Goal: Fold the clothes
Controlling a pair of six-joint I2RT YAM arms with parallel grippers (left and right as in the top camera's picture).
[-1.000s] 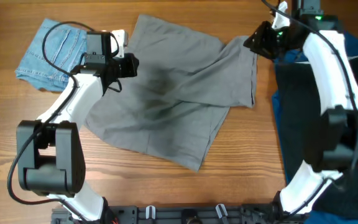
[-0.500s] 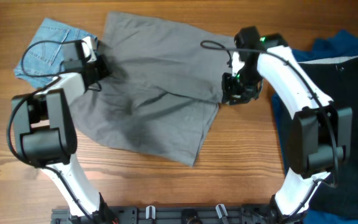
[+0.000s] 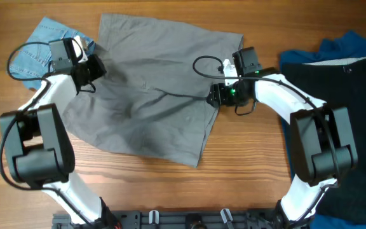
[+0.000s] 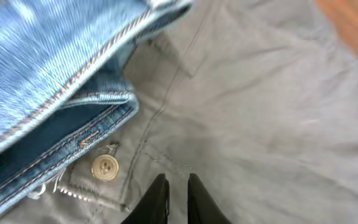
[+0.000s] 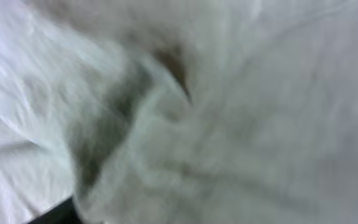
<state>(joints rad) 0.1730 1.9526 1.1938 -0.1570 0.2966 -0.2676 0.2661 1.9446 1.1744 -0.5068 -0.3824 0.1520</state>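
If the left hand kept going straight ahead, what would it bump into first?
Probably the gray cloth; the left hand is right against it. The jeans sit off to the side.

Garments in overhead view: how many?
3. A denim piece lies at the far left, a grey garment in the middle, and a dark blue garment at the right edge. That last one runs out of frame and may be more than one piece.

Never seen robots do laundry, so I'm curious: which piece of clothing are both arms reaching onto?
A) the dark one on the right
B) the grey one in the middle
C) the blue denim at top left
B: the left arm and right arm both end on the grey garment; the denim and dark clothes lie off to the sides.
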